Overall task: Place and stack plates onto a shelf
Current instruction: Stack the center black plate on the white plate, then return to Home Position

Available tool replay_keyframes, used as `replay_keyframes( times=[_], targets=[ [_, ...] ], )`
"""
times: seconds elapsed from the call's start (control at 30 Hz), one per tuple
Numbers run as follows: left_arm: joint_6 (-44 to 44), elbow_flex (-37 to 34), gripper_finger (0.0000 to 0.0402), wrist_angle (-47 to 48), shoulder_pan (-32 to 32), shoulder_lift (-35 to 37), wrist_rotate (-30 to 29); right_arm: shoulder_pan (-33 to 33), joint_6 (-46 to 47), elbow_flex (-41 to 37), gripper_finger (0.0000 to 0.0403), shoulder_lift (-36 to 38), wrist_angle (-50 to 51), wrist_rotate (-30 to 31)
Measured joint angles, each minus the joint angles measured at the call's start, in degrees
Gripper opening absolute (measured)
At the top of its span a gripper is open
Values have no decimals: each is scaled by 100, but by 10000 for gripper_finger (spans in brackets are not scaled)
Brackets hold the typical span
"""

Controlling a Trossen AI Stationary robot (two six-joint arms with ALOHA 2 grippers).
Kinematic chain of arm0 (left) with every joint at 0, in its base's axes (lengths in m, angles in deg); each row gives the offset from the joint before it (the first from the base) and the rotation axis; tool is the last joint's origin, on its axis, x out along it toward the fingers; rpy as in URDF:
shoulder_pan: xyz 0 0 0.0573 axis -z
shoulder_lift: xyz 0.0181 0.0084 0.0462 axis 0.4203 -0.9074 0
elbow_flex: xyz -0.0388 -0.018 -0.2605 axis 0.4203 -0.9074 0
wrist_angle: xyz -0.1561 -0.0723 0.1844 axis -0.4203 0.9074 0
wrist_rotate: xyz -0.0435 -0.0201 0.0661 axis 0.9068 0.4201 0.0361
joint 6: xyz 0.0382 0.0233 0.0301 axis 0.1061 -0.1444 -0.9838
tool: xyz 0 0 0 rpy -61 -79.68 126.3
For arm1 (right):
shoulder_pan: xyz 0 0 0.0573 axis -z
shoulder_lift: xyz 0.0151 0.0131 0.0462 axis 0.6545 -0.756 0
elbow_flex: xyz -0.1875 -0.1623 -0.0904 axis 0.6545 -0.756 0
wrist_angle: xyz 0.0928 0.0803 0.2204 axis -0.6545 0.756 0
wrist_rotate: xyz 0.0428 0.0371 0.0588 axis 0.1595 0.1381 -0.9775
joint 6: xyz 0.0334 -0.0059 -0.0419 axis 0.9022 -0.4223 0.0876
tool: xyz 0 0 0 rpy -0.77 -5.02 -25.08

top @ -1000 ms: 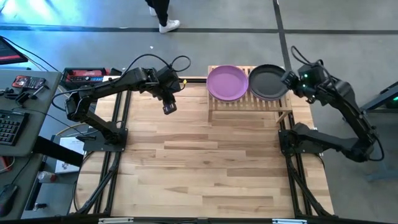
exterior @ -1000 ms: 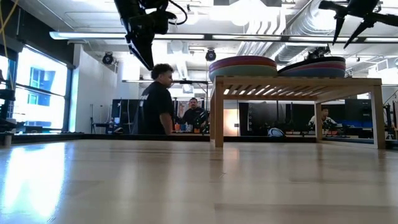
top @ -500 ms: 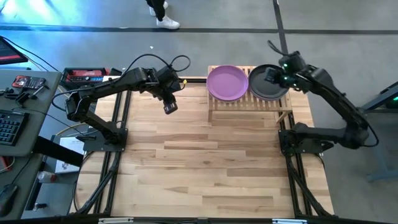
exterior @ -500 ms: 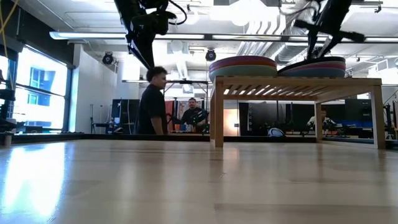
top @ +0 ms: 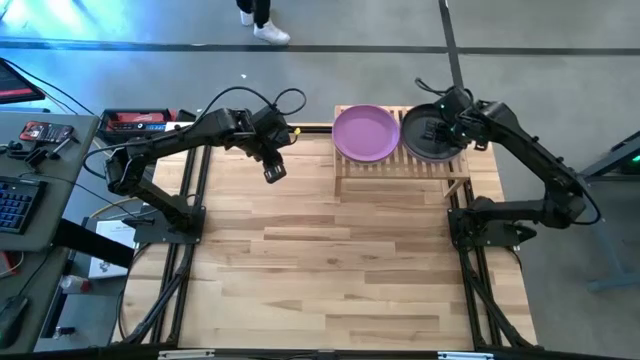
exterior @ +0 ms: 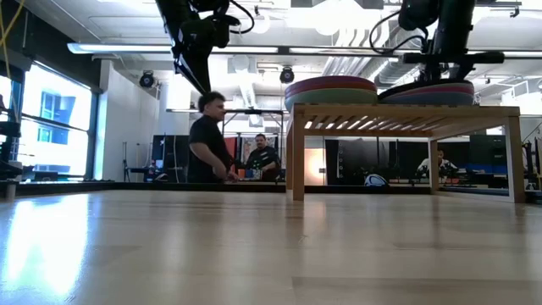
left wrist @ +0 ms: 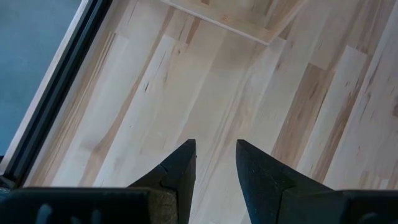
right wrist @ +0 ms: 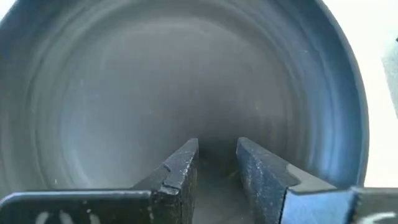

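Right tool (top: 437, 128) pointing down, fingers nearly closed, left tool (top: 274, 172) raised, fingers narrowly apart, empty

Two plate stacks (top: 366, 132) (top: 432, 133) at the frame's upper middle; one shelf (top: 400, 165); two grippers (top: 272, 172) (top: 437, 127); three people (exterior: 207, 140) in the background.

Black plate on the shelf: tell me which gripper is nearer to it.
Right. The right gripper is directly over the black plate, pointing into its bowl. The left gripper hangs over bare tabletop, left of the purple plate.
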Motion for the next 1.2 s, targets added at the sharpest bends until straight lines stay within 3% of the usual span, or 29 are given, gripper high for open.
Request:
replay_keyframes(
  times=[0.43, 0.73, 0.97, 1.2],
  targets=[
    [135, 0, 102, -173, 0, 0, 1, 27, -227, 4, 108, 40, -62, -110],
    [314, 2, 102, -170, -2, 0, -1, -55, -792, 944, 108, 200, -180, -109],
    [709, 2, 102, -248, -2, 0, 1, -740, -1137, 1307, 108, 282, -900, -154],
    [898, 4, 102, -403, 64, 0, 153, -1858, -1361, 1309, 108, 290, -1893, -651]
  ],
)
